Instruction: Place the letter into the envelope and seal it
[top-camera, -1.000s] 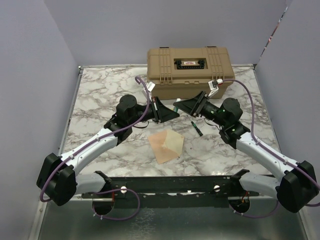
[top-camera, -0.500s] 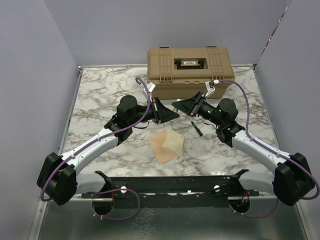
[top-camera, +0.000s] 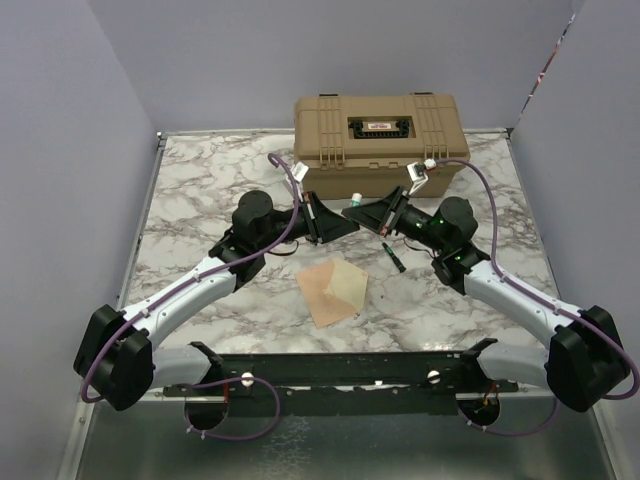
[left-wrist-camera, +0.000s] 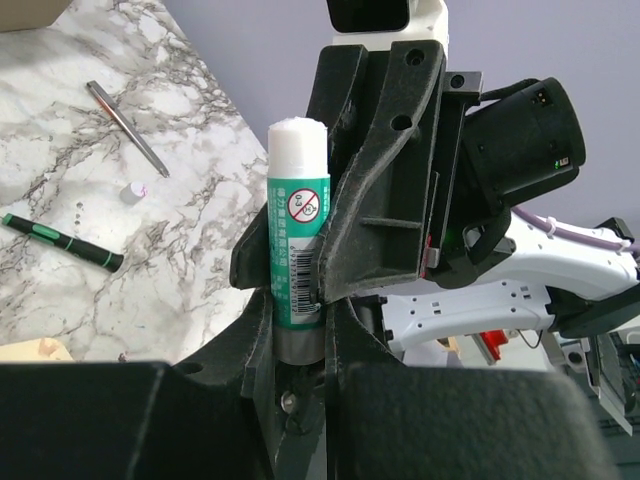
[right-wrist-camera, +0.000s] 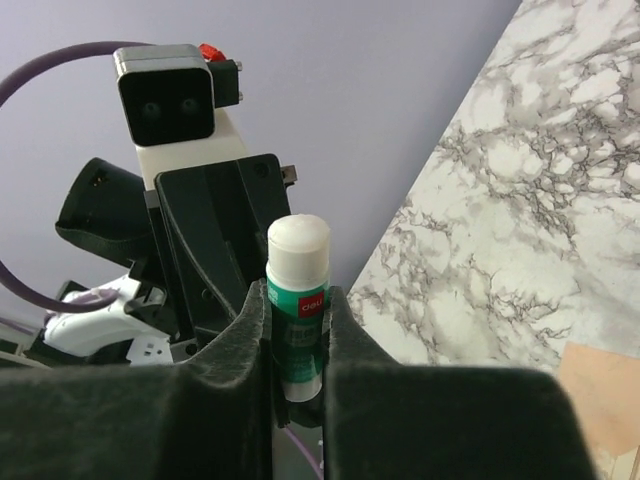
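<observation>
Two grippers meet on one glue stick (left-wrist-camera: 298, 240) above a marble-patterned table (top-camera: 200, 180).
Both arms reach toward the middle. The left gripper (left-wrist-camera: 297, 378) has its jaws closed on the stick's grey end. The right gripper (right-wrist-camera: 297, 345) is clamped on the green body, with the white top pointing toward the back wall. White-and-grey veined marble covers the table, with plain lilac-grey walls (top-camera: 300, 50) on three sides and a black rail (top-camera: 340, 368) along the near edge. The envelope (top-camera: 333, 290) lies flat on the marble below the grippers, near the rail, its pale yellow flap open. A tan toolbox (top-camera: 378, 143) stands against the back wall. A green-handled black tool (left-wrist-camera: 60, 243) lies just right of the envelope, and a silver pen (left-wrist-camera: 125, 128) lies farther back.
</observation>
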